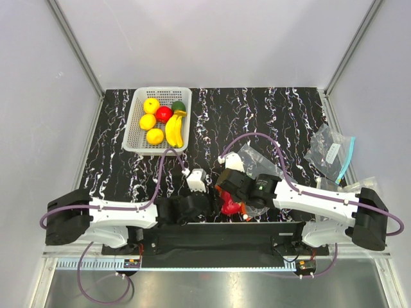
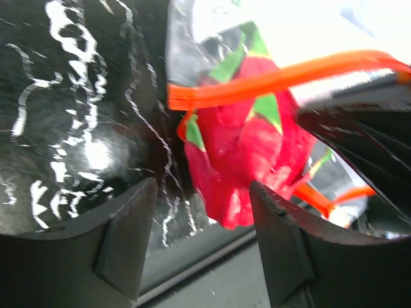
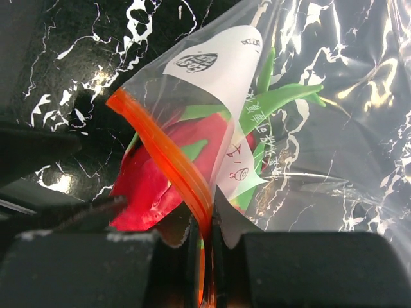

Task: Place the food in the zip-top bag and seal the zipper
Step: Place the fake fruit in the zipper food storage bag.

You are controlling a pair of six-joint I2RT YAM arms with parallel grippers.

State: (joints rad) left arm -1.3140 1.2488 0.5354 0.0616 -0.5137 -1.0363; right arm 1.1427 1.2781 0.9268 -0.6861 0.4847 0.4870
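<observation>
From the top view, both arms reach in toward the near middle of the surface [image 1: 270,115]. The dragon fruit [image 1: 229,205] lies there only partly inside the zip-top bag [image 1: 257,163], between my left hand [image 1: 209,204] and right hand [image 1: 226,189]. In the white basket [image 1: 135,138] at the far left sit the banana bunch [image 1: 174,130] and the round yellow fruits [image 1: 155,135], with a red one and a green one beside them. A second clear bag with a teal edge [image 1: 331,153] lies well apart at the right.

At the left wrist the fingers [image 2: 125,244] stand spread and released, with nothing clamped. The red fruit's near end shows just beyond the gap, sticking out of the bag's open mouth. The zipper [image 2: 276,80] runs across the fruit's top (the far right of this view is blurred, so I can't read it).

At the right wrist my hand is clenched on the orange zipper. The strip runs straight down into the narrow slit between the two pads. The fruit sits partly inside the bag behind that strip, green leaves pointing up right, with a white printed label [image 3: 218,70] over it.
</observation>
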